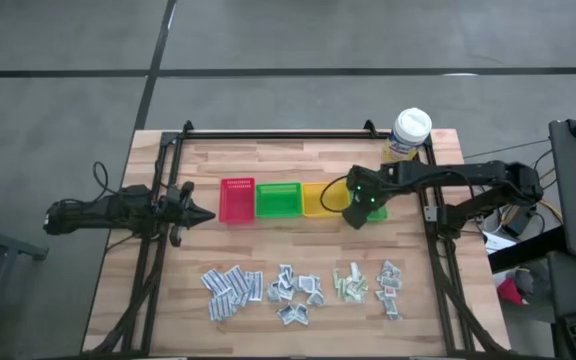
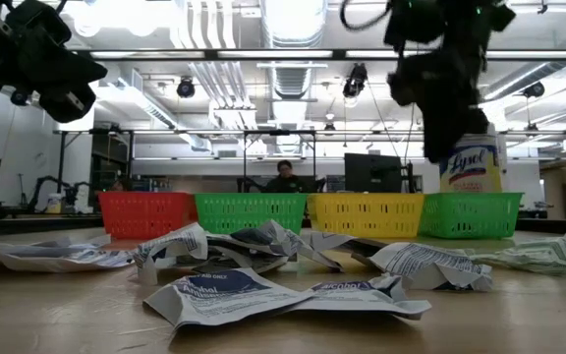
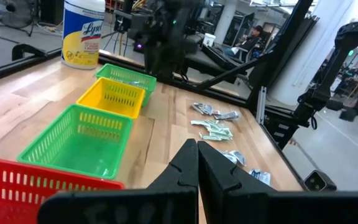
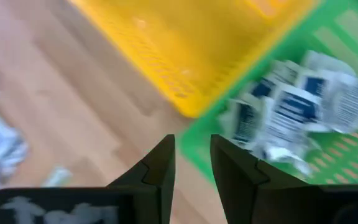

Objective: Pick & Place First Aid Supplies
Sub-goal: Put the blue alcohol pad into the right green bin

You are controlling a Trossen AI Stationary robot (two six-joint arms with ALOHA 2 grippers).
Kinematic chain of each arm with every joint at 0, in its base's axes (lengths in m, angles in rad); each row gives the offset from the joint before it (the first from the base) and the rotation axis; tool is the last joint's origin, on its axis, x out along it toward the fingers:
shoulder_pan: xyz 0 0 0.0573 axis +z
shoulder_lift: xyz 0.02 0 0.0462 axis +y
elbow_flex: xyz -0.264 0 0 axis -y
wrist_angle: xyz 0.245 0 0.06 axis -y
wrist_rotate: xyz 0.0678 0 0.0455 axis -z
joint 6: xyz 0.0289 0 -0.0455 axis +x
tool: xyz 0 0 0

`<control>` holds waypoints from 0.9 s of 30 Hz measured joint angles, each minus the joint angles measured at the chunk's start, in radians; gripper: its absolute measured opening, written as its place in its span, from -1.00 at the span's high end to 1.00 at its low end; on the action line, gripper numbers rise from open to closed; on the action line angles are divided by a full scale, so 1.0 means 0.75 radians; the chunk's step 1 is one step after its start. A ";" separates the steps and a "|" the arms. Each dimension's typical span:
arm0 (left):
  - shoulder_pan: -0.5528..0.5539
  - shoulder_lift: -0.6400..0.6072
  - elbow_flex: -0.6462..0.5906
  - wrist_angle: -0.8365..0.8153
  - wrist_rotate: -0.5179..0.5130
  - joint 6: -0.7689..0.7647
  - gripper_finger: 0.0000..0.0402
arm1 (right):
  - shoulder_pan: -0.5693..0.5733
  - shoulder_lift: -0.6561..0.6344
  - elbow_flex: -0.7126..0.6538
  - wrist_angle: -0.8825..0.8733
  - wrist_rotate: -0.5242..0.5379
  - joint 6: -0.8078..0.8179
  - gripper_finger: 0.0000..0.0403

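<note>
The first aid supplies lie in several loose piles (image 1: pixel 293 290) on the wooden table near its front edge; they are small flat sachets, white-blue (image 2: pixel 234 293) closest in the low view. More white-blue sachets (image 4: pixel 303 109) lie in the right-hand green bin (image 4: pixel 347 155). My right gripper (image 1: pixel 360 208) hovers open, pointing steeply down over the edge between that bin and the yellow bin (image 4: pixel 185 50), with nothing between its fingers (image 4: pixel 191 165). My left gripper (image 3: pixel 197 155) waits shut at the table's left, beside the red bin (image 1: pixel 237 200).
Red, green (image 1: pixel 278 200), yellow (image 1: pixel 318 198) and a second green bin stand in a row across the table's middle. A Lysol wipes tub (image 1: pixel 409 133) stands at the far right corner. Black frame rails (image 1: pixel 438 250) run along both sides. A person sits beyond the table (image 2: pixel 285 177).
</note>
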 joint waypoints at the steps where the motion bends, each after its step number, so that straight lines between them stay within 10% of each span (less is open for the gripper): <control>1: 0.000 0.000 0.000 0.000 0.000 -0.004 1.00 | 0.017 0.000 0.025 0.000 -0.004 0.000 0.51; 27: 0.000 0.000 -0.001 0.000 0.000 -0.065 1.00 | 0.578 0.008 0.165 0.521 -0.003 -0.008 0.62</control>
